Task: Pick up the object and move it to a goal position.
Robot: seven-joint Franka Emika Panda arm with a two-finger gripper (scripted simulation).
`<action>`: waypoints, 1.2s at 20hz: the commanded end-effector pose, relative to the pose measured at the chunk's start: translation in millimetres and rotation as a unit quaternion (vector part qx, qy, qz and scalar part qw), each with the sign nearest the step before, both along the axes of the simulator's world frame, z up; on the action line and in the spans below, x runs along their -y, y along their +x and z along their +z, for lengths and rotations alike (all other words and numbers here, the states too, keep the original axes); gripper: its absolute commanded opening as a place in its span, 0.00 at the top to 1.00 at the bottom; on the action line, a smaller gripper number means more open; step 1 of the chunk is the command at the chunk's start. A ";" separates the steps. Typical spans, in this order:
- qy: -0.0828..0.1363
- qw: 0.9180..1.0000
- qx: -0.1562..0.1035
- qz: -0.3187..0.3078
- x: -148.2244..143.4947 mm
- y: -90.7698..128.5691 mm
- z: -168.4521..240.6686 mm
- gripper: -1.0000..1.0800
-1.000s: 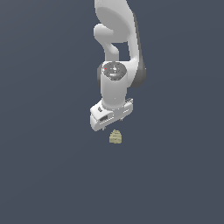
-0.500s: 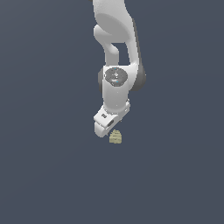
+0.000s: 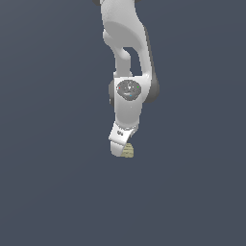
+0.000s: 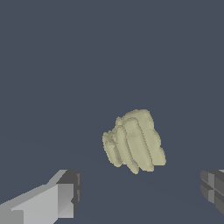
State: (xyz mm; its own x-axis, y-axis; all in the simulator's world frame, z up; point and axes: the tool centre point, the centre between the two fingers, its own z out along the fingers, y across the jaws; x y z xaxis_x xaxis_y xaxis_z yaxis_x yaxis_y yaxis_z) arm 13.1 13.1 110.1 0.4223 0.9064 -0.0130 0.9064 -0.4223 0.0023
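Observation:
The object [image 4: 134, 141] is a small tan-beige ridged lump lying on the flat dark grey floor. In the wrist view it sits just ahead of the gap between my two fingers, touching neither. My gripper [image 4: 142, 194] is open, with one fingertip [image 4: 70, 192] far to one side and the other fingertip [image 4: 213, 188] at the frame's edge. In the exterior view the white hand [image 3: 121, 139] hangs low and covers only the left part of the object [image 3: 128, 152], most of which shows to the right of its lower end.
The plain dark grey ground [image 3: 57, 192] spreads in every direction around the arm. No other object or edge shows in either view.
The hand has turned about its vertical axis and come down closer to the object, which has stayed where it was. The fingers remain apart.

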 end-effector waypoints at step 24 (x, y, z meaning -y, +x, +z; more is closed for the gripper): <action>0.006 0.986 0.001 0.166 -7.5 3.6 -20.4 0.04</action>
